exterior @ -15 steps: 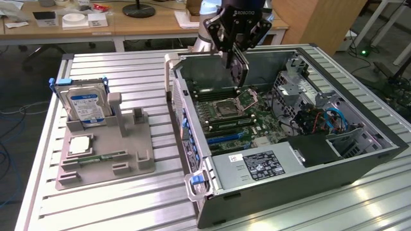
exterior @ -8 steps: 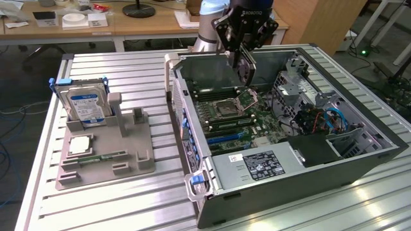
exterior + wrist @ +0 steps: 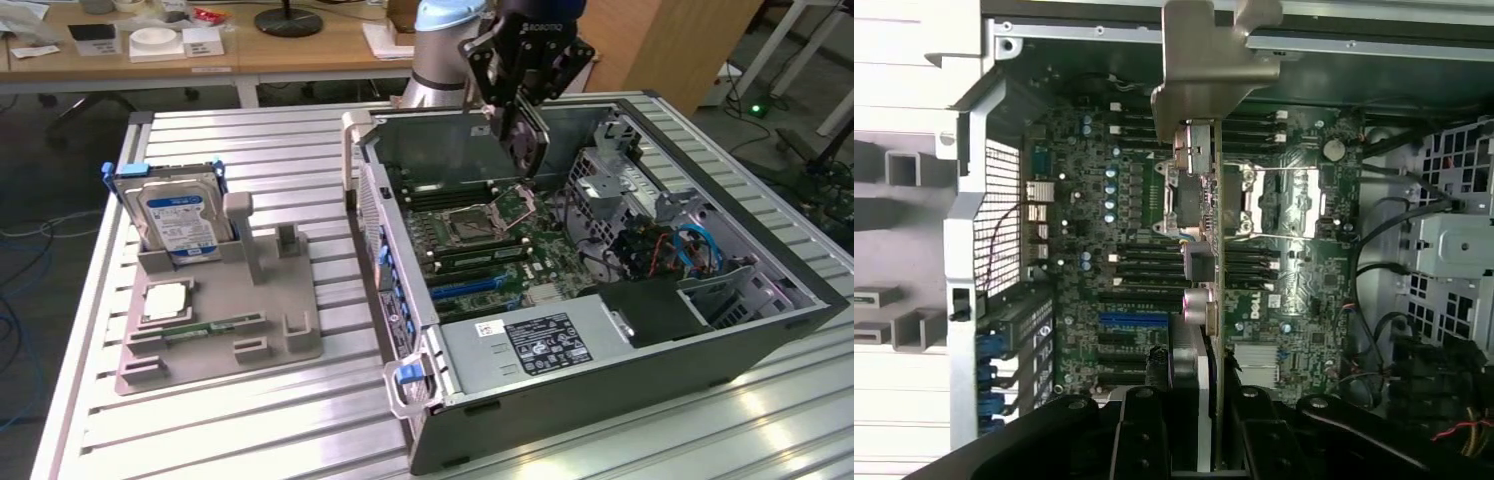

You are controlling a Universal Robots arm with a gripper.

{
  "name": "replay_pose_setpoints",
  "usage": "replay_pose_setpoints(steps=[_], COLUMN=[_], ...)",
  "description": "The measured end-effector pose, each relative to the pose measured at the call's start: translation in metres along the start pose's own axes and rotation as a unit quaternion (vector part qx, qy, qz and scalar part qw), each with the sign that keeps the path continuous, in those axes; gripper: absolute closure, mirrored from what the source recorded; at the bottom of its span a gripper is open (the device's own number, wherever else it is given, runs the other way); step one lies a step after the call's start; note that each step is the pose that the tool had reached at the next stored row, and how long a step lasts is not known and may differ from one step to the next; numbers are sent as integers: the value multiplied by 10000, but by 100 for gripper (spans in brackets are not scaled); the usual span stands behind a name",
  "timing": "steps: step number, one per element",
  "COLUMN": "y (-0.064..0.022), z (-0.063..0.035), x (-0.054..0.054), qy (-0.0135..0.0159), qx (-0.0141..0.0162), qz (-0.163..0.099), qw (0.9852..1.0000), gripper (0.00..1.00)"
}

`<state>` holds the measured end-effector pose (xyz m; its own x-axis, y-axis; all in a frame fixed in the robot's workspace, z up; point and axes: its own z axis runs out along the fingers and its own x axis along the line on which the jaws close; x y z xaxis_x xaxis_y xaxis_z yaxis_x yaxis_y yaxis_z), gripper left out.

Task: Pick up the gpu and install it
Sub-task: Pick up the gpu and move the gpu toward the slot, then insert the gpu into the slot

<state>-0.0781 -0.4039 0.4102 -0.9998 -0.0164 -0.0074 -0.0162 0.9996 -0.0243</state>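
Observation:
My gripper (image 3: 518,112) hangs over the open computer case (image 3: 747,235) and is shut on the gpu (image 3: 525,150), a thin dark card held on edge. It is above the motherboard (image 3: 494,245), near the CPU socket (image 3: 470,222). In the wrist view the gpu (image 3: 1206,290) runs edge-on away from my fingers (image 3: 1144,430). Its silvery metal bracket (image 3: 1214,60) is at the far end, over the case's rear wall. The blue expansion slots (image 3: 1129,322) lie beside the card, apart from it and below it.
A grey fixture tray (image 3: 267,300) on the exterior view's left holds a hard drive with a blue label (image 3: 180,215), a CPU (image 3: 167,300) and a green memory stick (image 3: 207,327). Inside the case are the power supply (image 3: 547,345) and coloured cables (image 3: 667,250).

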Motion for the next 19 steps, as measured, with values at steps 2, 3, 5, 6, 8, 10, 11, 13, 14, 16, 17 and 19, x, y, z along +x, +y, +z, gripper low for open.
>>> replay_pose_setpoints(steps=[2, 3, 5, 6, 8, 10, 11, 13, 14, 16, 17, 19], y=[-1, -1, -2, -2, -3, -4, -5, -5, -4, -4, -4, -4], z=[1, 2, 3, 4, 6, 7, 7, 7, 8, 8, 8, 8], x=[-51, -74, -122, -146, -201, -247, -259, -262, -263, -263, -262, -263], qy=[0, 0, 0, 0, 0, 0, 0, 0, -1, -1, -1, 0], qx=[0, 0, 0, -2, -6, -8, -8, -8, -9, -9, -9, -9], qz=[-2, -1, -1, -3, -5, -6, -9, -12, -12, -12, -12, -13], qw=[10000, 10000, 10000, 10000, 10000, 10000, 10000, 10000, 10000, 10000, 10000, 10000], gripper=[72, 72, 72, 72, 72, 72, 72, 72, 72, 72, 72, 72])
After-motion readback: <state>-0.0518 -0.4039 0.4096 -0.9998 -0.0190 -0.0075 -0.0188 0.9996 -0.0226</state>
